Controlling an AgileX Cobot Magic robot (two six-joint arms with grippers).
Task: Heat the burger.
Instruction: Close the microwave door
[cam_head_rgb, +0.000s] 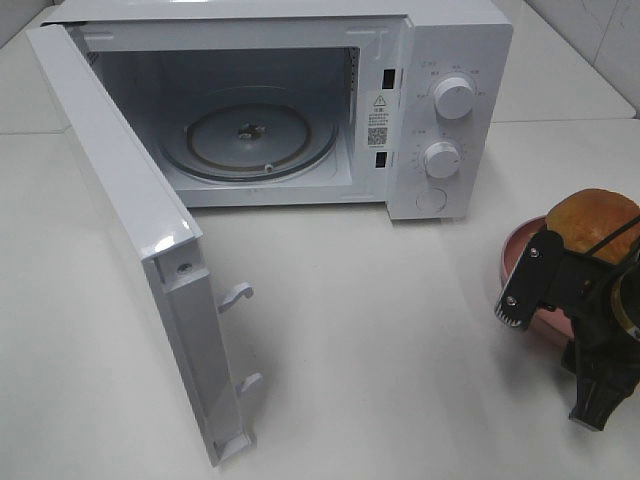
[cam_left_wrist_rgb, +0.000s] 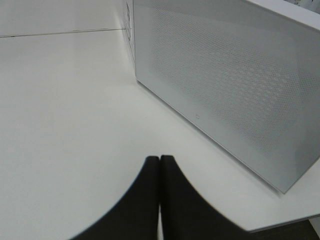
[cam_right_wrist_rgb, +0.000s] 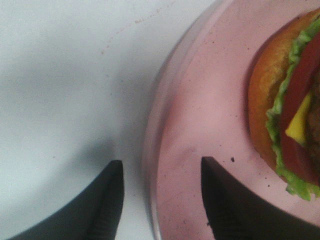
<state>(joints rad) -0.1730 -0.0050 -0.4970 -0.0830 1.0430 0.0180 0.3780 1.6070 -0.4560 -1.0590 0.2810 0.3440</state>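
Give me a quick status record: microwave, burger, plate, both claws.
microwave: door swung wide open, glass turntable bare
burger: on the pink plate, outside the microwave, to its right on the table
pink plate: on the white table, rim between the right claw's fingers
right claw: open, straddling the plate rim, not touching the burger
left claw: shut, empty, near the microwave's perforated side

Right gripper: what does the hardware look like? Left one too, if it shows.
The right gripper is all black: a flat finger with a toothed inner edge and silver screws, and a thin black cable looping over it. Up close its fingertips are dark, curved and ribbed. The left gripper shows only smooth black curved fingertips.
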